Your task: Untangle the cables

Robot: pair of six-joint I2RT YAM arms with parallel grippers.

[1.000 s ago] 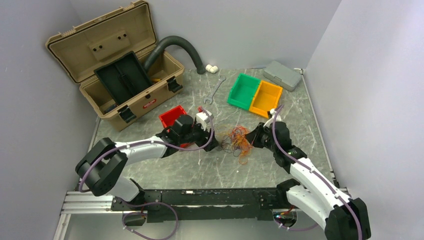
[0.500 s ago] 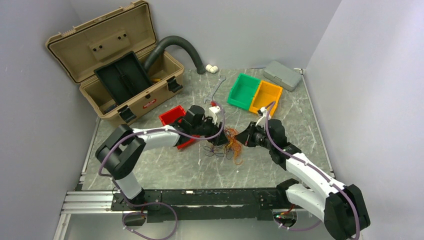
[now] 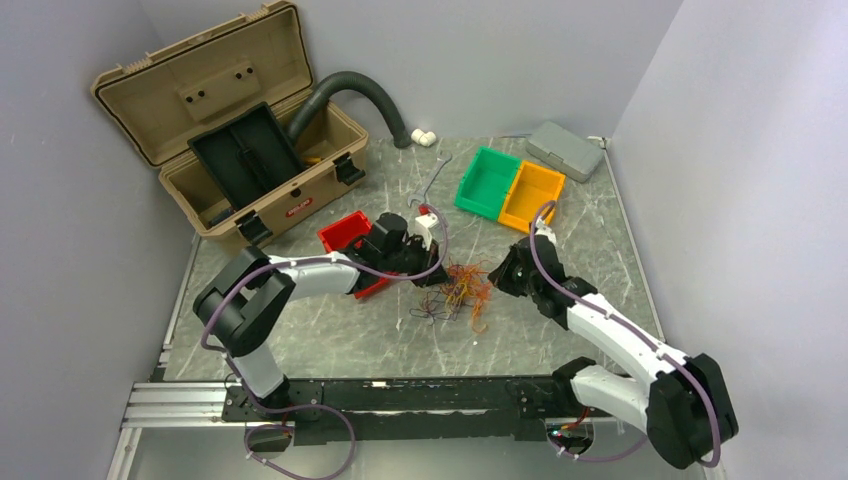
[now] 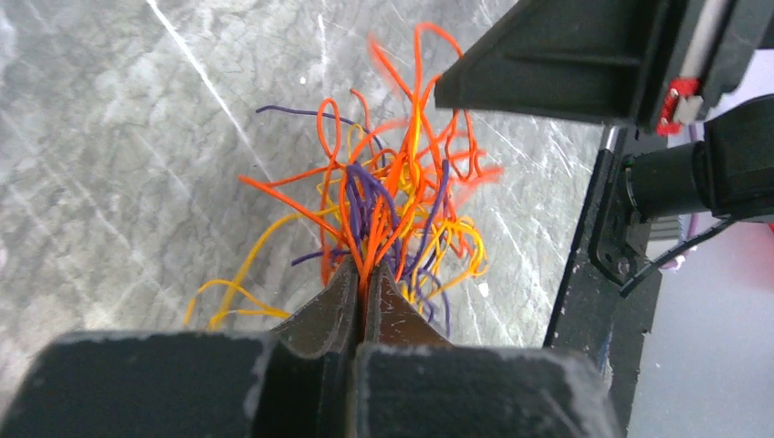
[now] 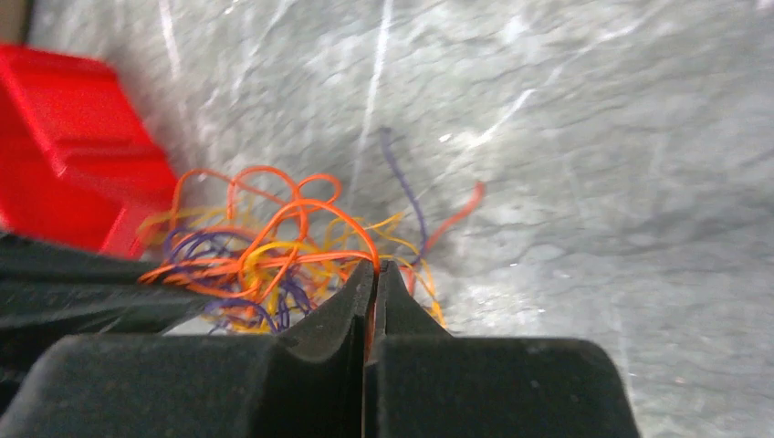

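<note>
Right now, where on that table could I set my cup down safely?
The bare strip of table between the cables and the black rail at the near edge is freest. Another patch lies between the orange bin, the grey box and the right edge. The middle is crowded: left fingers and right fingers both pinch the tangle.

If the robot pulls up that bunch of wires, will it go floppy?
Probably floppy: the wires curl in loose loops. Likely very light, being so thin. Strands may drag along together, since they cross through each other between the left gripper and right gripper.
</note>
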